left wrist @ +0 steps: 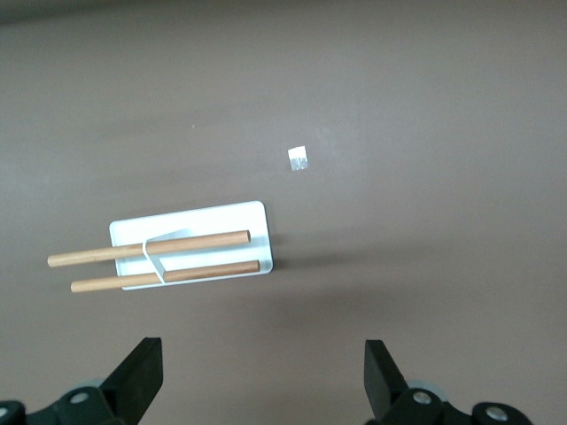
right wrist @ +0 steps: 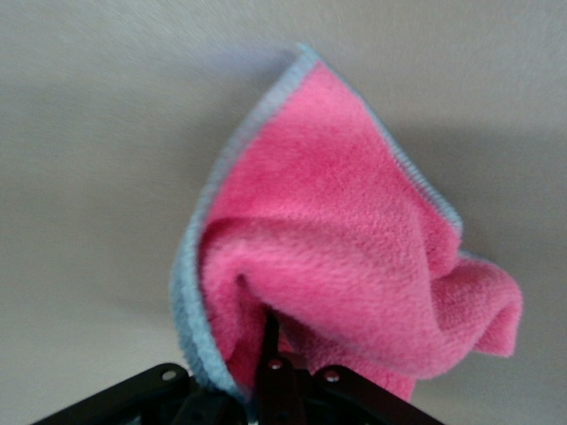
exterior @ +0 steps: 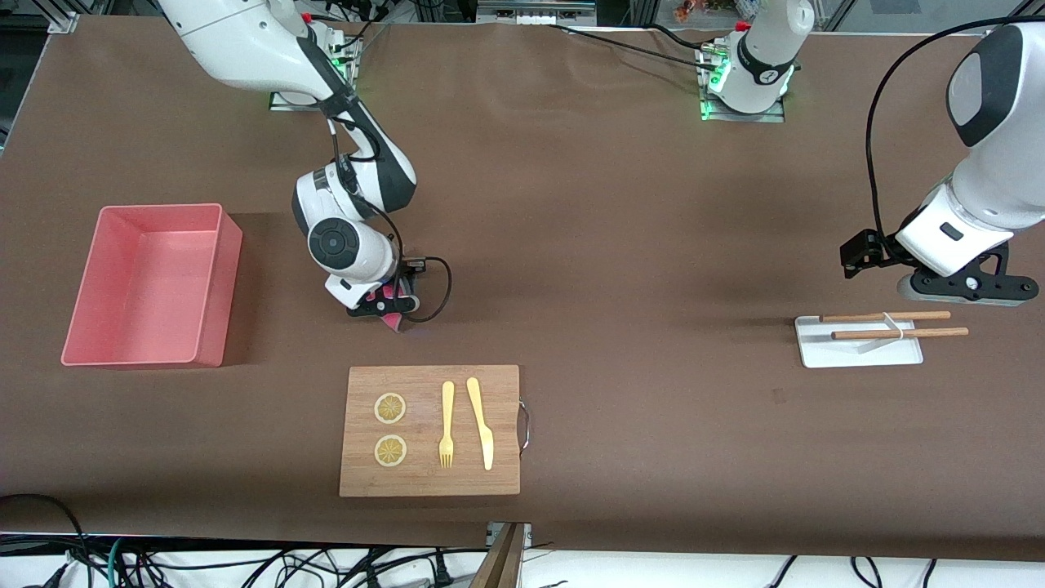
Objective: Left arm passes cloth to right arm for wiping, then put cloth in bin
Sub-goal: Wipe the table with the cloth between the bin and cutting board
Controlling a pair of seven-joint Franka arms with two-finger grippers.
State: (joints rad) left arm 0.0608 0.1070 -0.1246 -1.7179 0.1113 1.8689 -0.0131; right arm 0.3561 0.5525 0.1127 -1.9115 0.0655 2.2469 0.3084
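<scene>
The cloth (right wrist: 354, 257) is pink with a pale blue hem and hangs bunched from my right gripper (right wrist: 270, 332), which is shut on it. In the front view the cloth (exterior: 394, 320) shows as a small pink tip under the right gripper (exterior: 384, 306), low over the bare table behind the wooden board. The bin (exterior: 82, 318) is a pink tub toward the right arm's end of the table, with nothing in it. My left gripper (left wrist: 263, 376) is open, holds nothing, and hovers over the table beside a white tray (left wrist: 221, 217).
A wooden cutting board (exterior: 429, 474) lies near the front edge, carrying two lemon slices, a yellow fork (exterior: 446, 425) and a yellow knife (exterior: 481, 423). The white tray (exterior: 857, 351) toward the left arm's end holds two wooden sticks (exterior: 898, 332). A small white scrap (left wrist: 299, 158) lies on the table.
</scene>
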